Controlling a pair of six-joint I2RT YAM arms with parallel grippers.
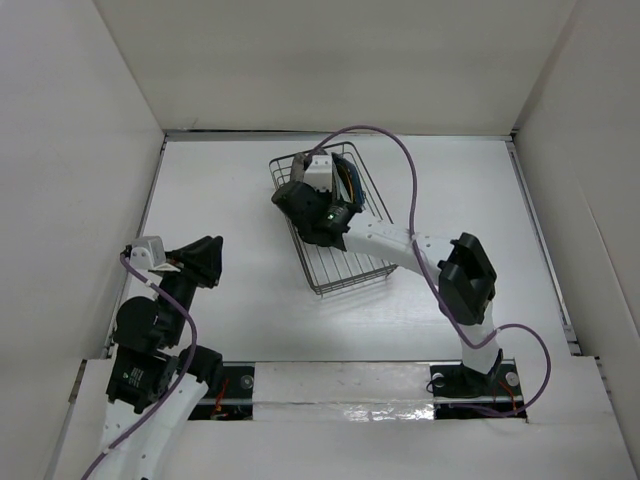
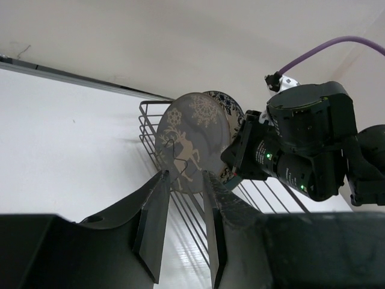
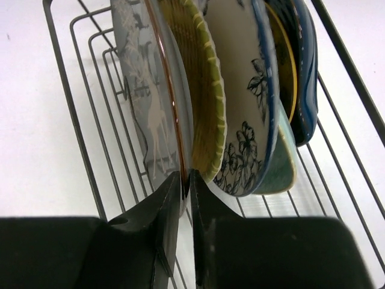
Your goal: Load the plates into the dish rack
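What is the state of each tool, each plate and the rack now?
dish rack: loaded at its far end.
grey plate: upright, rim gripped.
ribbed yellow plate: upright, racked.
white flowered plate: upright, racked.
pale green plate: on edge, racked.
second yellow plate: upright, mostly hidden.
dark blue plate: upright, racked.
right tool: shut on the grey plate.
left tool: open, empty.

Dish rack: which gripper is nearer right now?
Right. The right gripper is at the dish rack, fingers pinched on the rim of the grey plate standing in it. The left gripper is open, off to the rack's left and clear of it.
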